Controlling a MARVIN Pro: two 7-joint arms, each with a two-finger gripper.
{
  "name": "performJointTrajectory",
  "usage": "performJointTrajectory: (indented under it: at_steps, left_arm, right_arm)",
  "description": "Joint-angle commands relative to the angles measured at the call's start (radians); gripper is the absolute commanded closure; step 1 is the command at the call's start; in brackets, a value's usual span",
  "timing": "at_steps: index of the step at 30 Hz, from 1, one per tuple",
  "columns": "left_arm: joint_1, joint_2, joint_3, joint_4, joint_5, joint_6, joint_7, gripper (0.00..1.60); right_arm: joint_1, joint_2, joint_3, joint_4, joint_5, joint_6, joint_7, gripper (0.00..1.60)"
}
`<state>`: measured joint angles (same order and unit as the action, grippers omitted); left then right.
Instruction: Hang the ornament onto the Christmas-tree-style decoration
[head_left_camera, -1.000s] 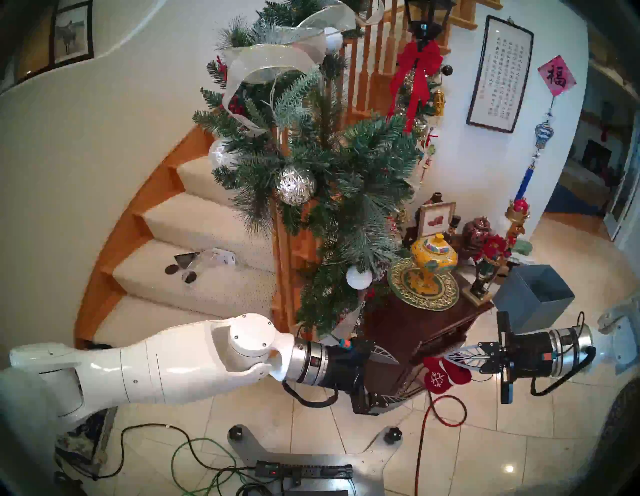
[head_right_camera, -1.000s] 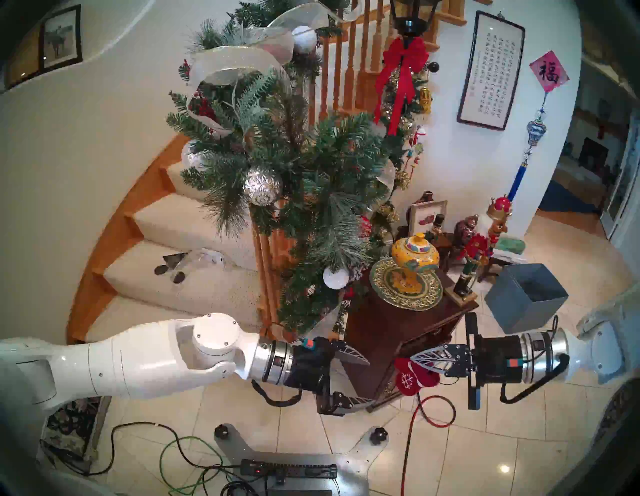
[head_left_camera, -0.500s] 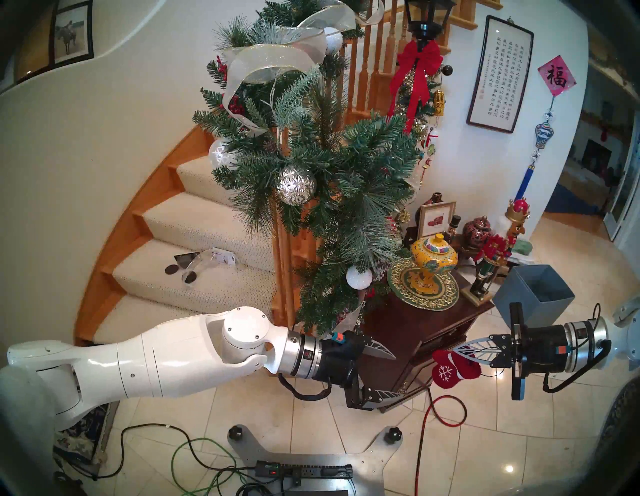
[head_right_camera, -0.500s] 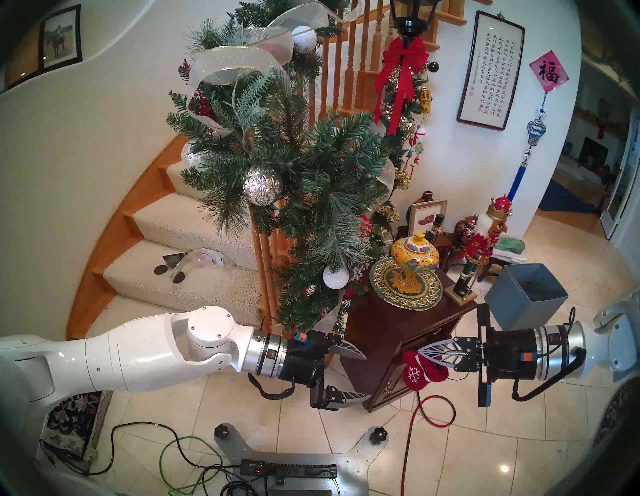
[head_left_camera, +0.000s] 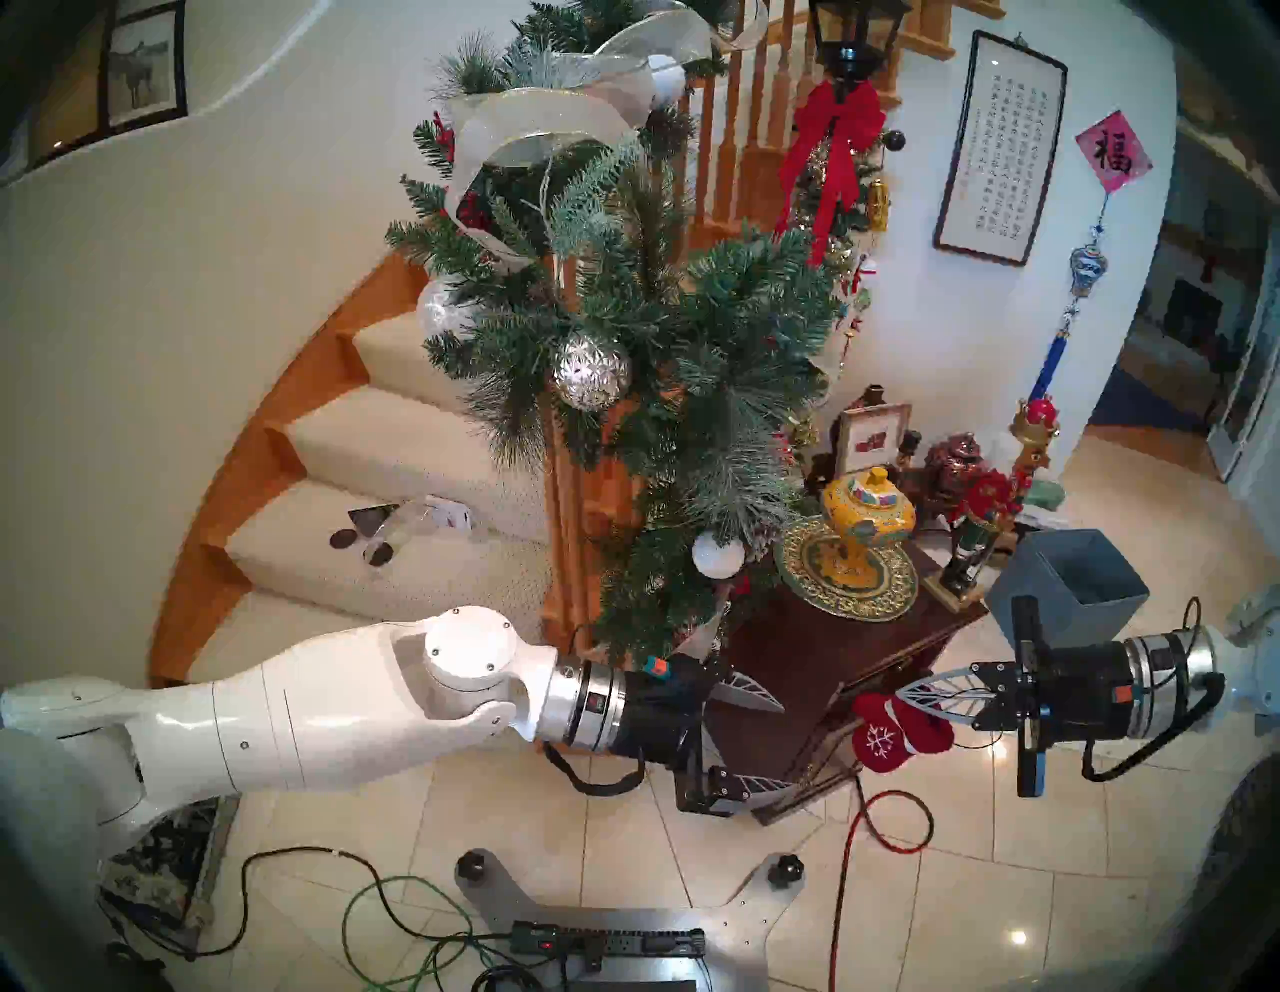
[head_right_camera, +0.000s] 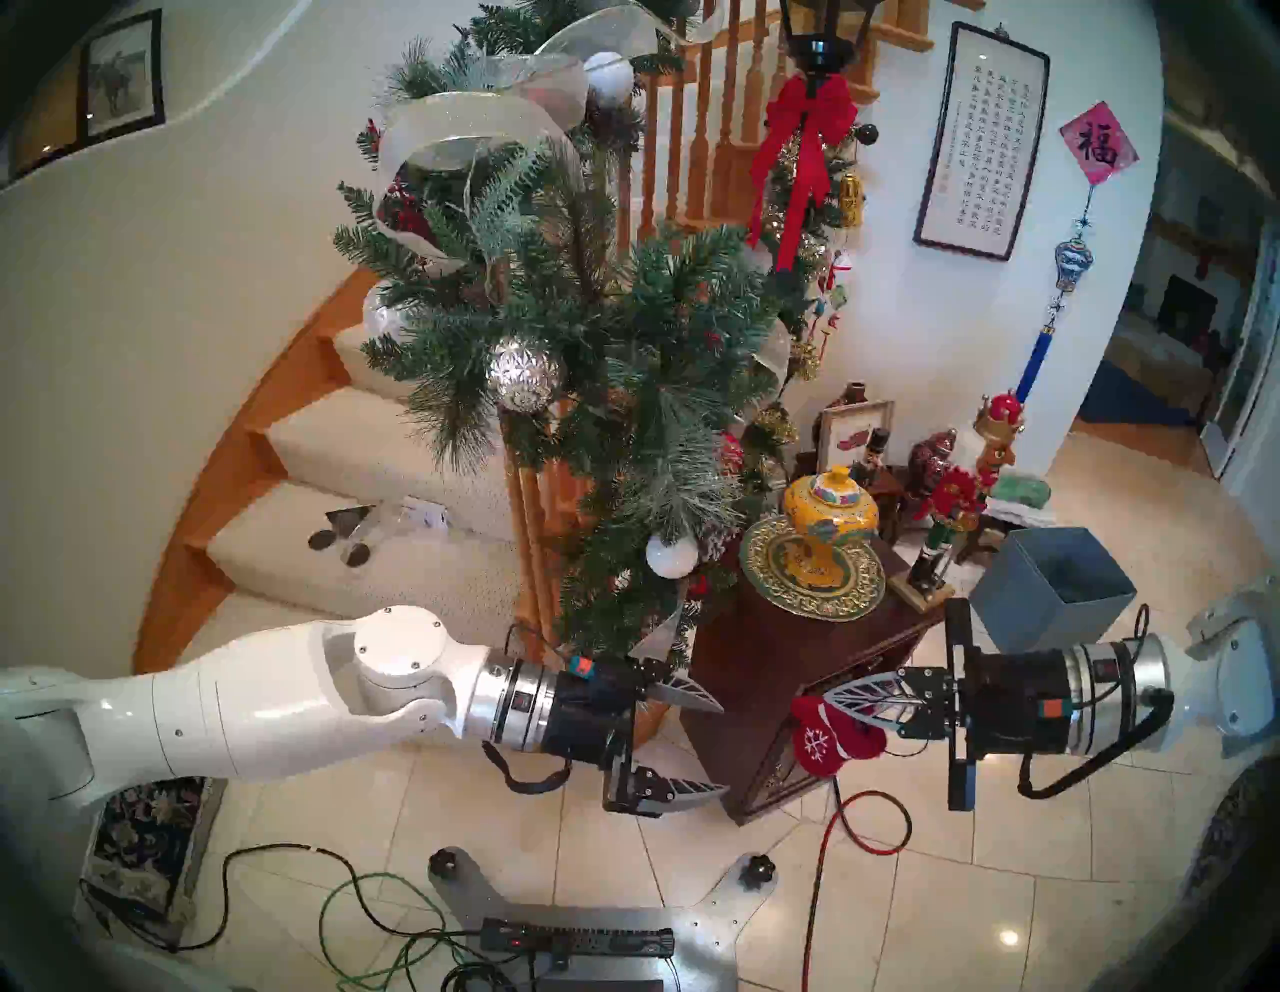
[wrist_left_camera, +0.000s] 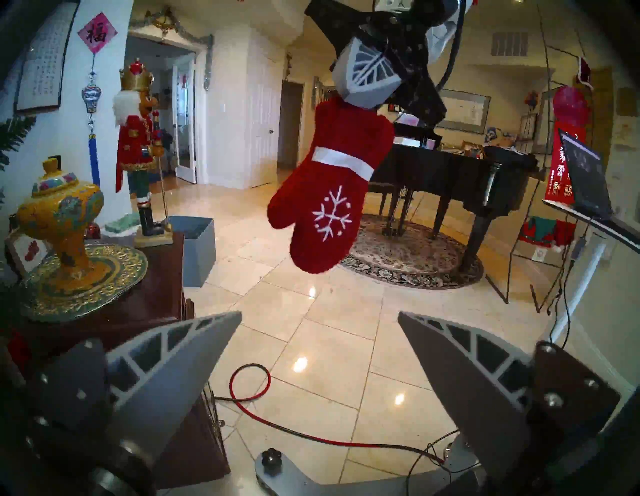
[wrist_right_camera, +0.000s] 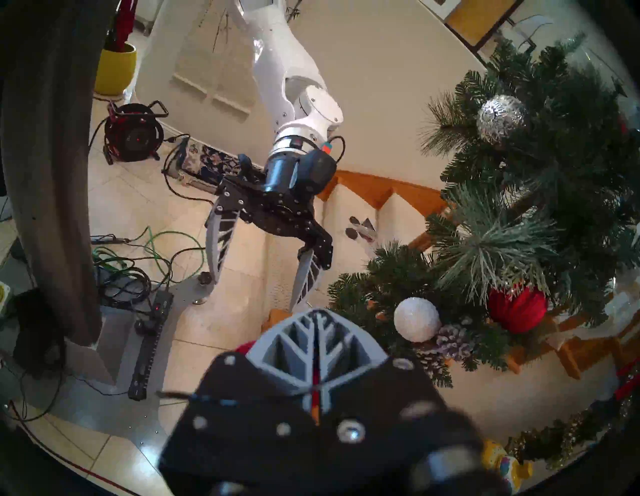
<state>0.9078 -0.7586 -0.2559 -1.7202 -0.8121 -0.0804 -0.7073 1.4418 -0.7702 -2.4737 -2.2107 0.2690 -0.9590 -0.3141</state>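
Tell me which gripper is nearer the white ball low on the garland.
Left. The left gripper hangs open just below the white ball; the right gripper, shut on the mitten, sits farther off to its right.

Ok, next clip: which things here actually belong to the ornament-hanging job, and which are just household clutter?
In the job:
- red mitten ornament, pinched at its cuff by the right gripper
- green garland on the stair rail
- left gripper, open, empty

Lying about:
- yellow lidded jar
- nutcracker
- grey box
- red cable
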Motion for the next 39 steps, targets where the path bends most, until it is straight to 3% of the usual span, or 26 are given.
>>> performJointTrajectory:
  at_steps: [1,27,39]
  left_arm:
    - [0.0,0.008,-0.011,-0.003,-0.007,-0.026,-0.008,0.0]
    - [-0.016,-0.039,-0.014,0.05,-0.017,-0.039,-0.056,0.0]
    - [-0.021,-0.05,-0.018,0.047,-0.023,-0.034,-0.074,0.0]
  right_arm:
    - [0.017,0.03,0.032,0.003,0.037,-0.001,0.05,1.6]
    - [0.018,0.143,0.177,0.051,0.31,-0.001,0.389,1.6]
    - [0.05,0.211,0.203,0.087,0.488,-0.001,0.62,1.6]
